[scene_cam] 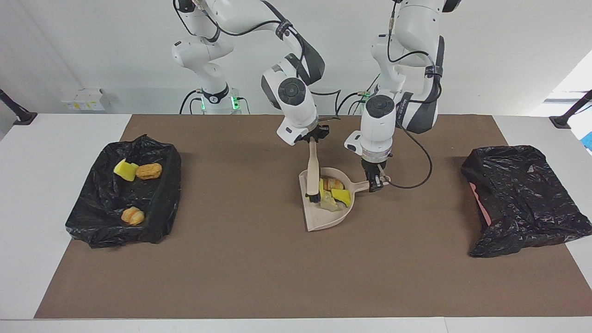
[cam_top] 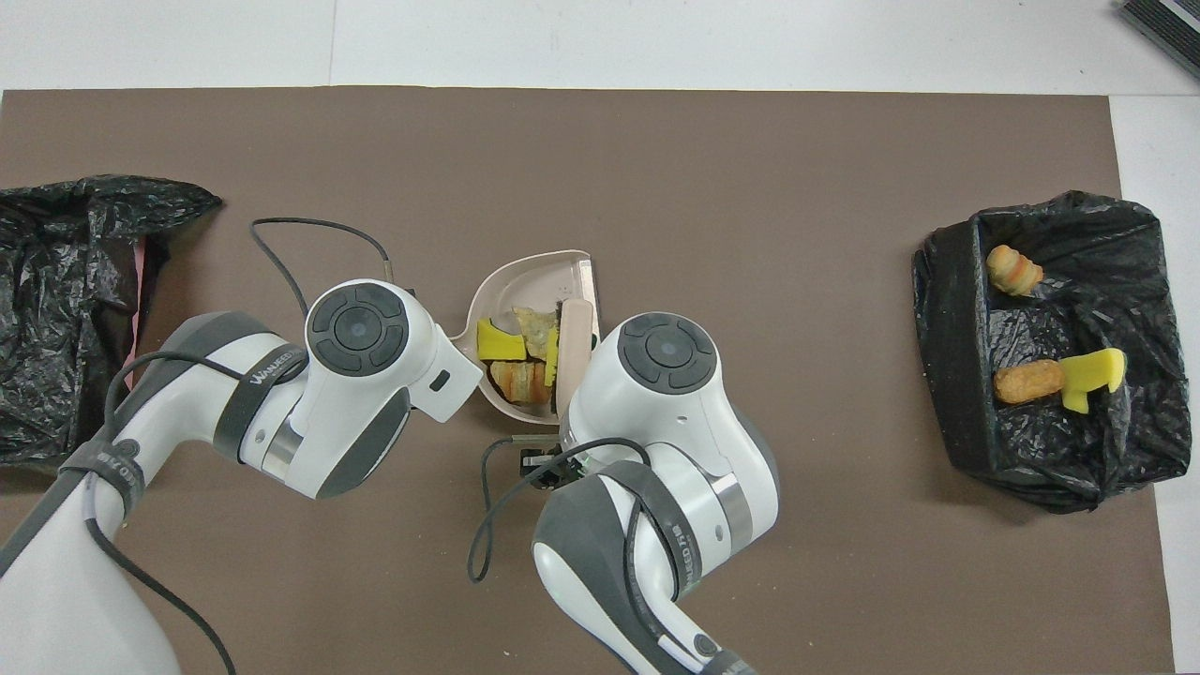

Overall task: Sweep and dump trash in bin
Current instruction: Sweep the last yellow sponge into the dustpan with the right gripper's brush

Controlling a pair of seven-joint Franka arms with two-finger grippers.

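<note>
Two claws sat mid-table for you: your right claw (scene_cam: 316, 137) was clenched on the brush (scene_cam: 314, 178), bristles down inside the dustpan (scene_cam: 323, 221); your left claw (scene_cam: 375, 181) was clamped on the dustpan handle. Four trash scraps (scene_cam: 335, 193) lay in the pan beside the bristles. Three more (scene_cam: 137, 171) sat in the black-lined bin (scene_cam: 159, 222) toward the right arm's end.

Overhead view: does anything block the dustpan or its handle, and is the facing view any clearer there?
Overhead view: the two arms' white wrists hide the dustpan handle and both grippers. Facing view: handle visible in the left gripper, brush in the right gripper; soft shadows, no glare.
</note>
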